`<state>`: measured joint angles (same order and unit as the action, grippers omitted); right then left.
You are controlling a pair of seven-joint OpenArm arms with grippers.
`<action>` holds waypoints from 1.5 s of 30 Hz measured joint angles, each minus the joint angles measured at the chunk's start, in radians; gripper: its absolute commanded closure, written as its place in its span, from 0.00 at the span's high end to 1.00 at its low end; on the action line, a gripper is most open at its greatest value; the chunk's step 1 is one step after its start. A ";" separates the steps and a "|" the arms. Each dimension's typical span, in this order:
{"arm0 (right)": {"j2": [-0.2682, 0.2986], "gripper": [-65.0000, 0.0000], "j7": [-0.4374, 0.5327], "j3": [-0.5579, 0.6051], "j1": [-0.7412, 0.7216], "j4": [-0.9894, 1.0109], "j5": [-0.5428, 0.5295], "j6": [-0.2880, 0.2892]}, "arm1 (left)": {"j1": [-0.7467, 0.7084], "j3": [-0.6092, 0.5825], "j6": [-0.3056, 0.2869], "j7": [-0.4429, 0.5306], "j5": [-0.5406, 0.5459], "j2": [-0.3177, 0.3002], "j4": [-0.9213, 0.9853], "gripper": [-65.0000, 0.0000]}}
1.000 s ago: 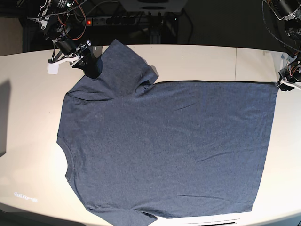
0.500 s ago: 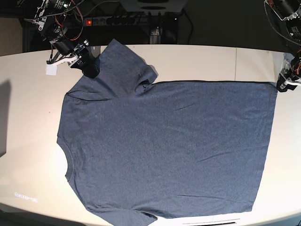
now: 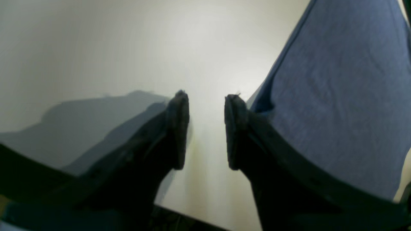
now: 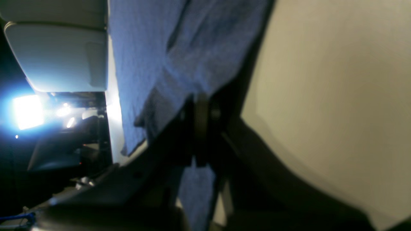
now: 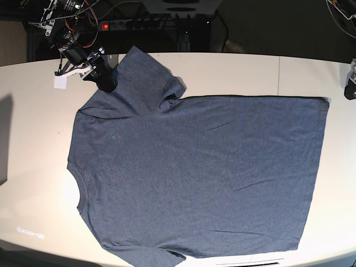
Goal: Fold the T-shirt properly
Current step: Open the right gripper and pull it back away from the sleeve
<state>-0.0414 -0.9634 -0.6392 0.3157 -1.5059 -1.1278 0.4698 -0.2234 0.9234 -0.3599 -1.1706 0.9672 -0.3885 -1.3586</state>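
Observation:
The slate-blue T-shirt (image 5: 194,172) lies spread flat on the white table (image 5: 33,139), collar toward the left and hem toward the right. My right gripper (image 5: 109,82) is shut on the edge of the far sleeve at the upper left; in the right wrist view its fingertips (image 4: 200,128) pinch blue fabric (image 4: 192,48). My left gripper (image 5: 350,89) stands open at the far right edge, just off the shirt's far hem corner. In the left wrist view its gap (image 3: 205,128) holds only bare table, with the shirt (image 3: 337,96) beside the right finger (image 3: 234,128).
A power strip (image 5: 139,25) with a red light and loose cables sit behind the table's far edge. A small white piece (image 5: 60,82) hangs by the right arm. The shirt's near sleeve reaches the table's front edge (image 5: 245,261).
My left gripper has drawn away to the right, off the shirt's hem corner. The right gripper has stayed in place, holding the sleeve.

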 measured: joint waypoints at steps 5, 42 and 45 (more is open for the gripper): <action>0.000 0.00 0.000 0.000 0.000 0.000 0.000 0.000 | 0.002 -0.078 -0.005 0.029 0.014 0.000 0.000 0.35; 0.000 0.30 -0.005 0.000 0.003 -0.001 -0.027 0.000 | 0.002 -0.126 -0.007 0.064 -0.020 -0.005 0.000 0.35; 0.000 0.30 -0.008 0.000 0.003 -0.001 -0.032 0.000 | 0.002 -0.126 -0.007 0.064 -0.020 -0.005 0.000 0.35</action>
<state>-0.0414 -0.9718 -0.6392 0.3183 -1.5070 -1.1599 0.4698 -0.2214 0.7979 -0.3668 -1.1065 0.9470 -0.3931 -1.3590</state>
